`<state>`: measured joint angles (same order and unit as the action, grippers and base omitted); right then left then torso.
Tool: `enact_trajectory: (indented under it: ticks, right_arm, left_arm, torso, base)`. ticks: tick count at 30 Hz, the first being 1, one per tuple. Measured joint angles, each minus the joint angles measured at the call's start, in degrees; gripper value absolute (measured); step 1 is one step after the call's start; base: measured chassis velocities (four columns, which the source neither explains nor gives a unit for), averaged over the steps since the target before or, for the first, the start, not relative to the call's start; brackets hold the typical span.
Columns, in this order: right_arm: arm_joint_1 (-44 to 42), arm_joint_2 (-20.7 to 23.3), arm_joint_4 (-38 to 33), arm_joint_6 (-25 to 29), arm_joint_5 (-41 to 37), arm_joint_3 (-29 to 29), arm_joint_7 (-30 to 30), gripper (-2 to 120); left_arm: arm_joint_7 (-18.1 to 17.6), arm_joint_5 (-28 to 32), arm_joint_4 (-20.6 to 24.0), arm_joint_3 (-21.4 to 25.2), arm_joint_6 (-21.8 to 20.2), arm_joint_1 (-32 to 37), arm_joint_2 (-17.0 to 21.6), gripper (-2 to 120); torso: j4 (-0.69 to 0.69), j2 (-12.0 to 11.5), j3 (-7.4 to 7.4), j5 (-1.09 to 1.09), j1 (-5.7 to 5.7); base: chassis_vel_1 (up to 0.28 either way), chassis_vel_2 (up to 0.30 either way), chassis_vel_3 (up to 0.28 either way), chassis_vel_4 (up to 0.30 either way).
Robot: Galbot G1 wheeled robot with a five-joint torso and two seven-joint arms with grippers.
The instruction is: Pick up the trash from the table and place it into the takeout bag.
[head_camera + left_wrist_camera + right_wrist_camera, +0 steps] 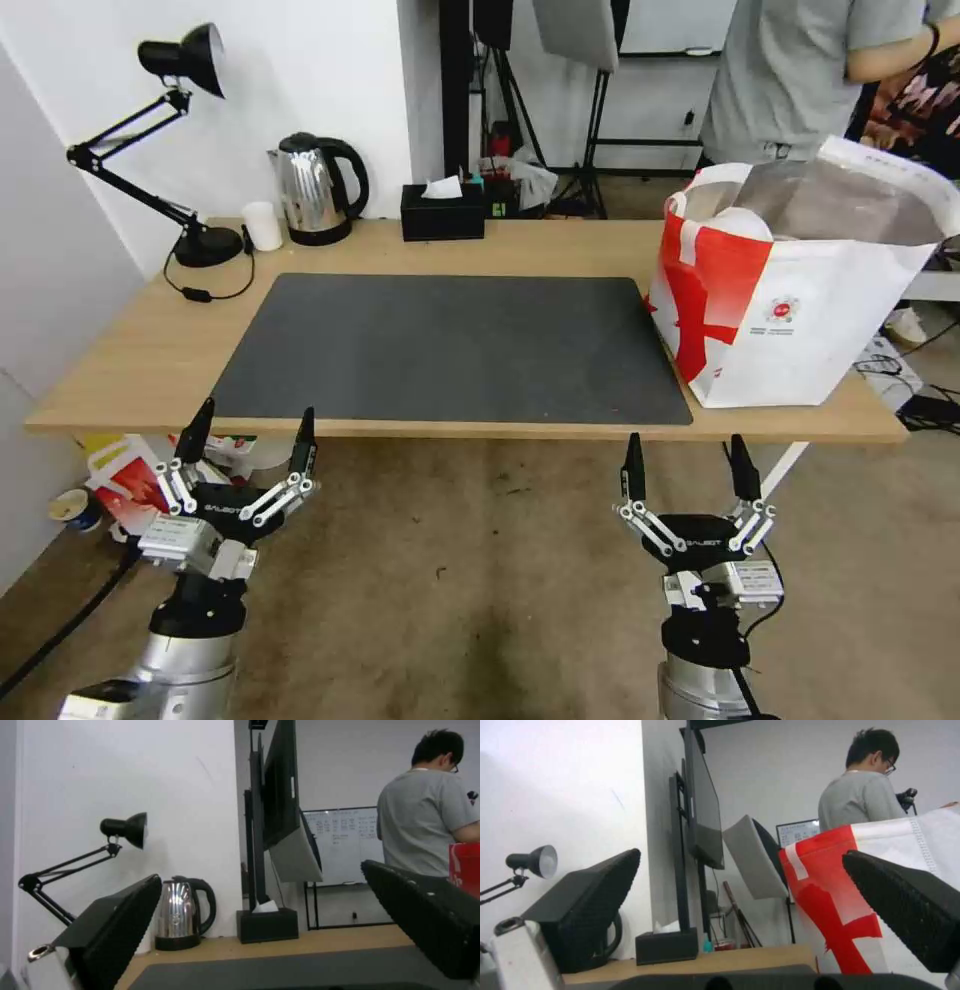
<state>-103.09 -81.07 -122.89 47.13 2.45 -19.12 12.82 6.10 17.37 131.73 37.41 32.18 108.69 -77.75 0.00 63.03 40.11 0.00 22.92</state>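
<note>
Grey matting (450, 345) lies bare across the light-wood table (140, 350) as we hold both arms low in front of its near edge, over the floor. Our left gripper (250, 435) hangs below the mat's left end and our right gripper (688, 463) below the mat's right end; both have their fingers spread wide and neither holds anything. We see no bowl or drink cup on the tabletop, so we judge the clearing largely done, though that is only our reading of how things lie. A rounded white shape (740, 222) shows inside the takeout bag (800, 300), and we cannot tell what it is. The bag stands upright on the table's right end, touching the mat's right edge, its foil-lined mouth open upward. It lies ahead of and slightly to the right of the right gripper, which is plainly the nearer of the two; the left is well apart from it, across the whole mat. Along the far edge stand a desk lamp (180, 150), a small white cup (262, 226), a steel kettle (315, 188) and a black tissue box (442, 212), leaving the middle open for any reach. The bag's right side sits close to the table's end, so a push there could tip it off.
</note>
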Motion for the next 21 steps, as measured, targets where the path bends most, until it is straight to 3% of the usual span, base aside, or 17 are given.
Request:
enact_trajectory:
  ticks: [10,16,21]
  right_arm:
    - [0.0,0.0,0.0,0.0,0.0,0.0,0.0,100]
    - [0.0,0.0,0.0,0.0,0.0,0.0,0.0,100]
    - [0.0,0.0,0.0,0.0,0.0,0.0,0.0,100]
  left_arm:
    - [-0.3,-0.7,-2.1,0.3,4.9,0.0,-0.1,100]
    - [-0.4,-0.6,-5.1,0.9,11.3,0.8,-0.3,100]
    - [-0.4,-0.8,-6.3,0.5,12.8,1.0,-0.6,100]
  torso:
    - [0.00,0.0,0.00,0.00,0.00]
    - [0.00,0.0,0.00,0.00,0.00]
    - [0.00,0.0,0.00,0.00,0.00]
  base:
    - [0.000,0.000,0.000,0.000]
    - [0.000,0.000,0.000,0.000]
    - [0.000,0.000,0.000,0.000]
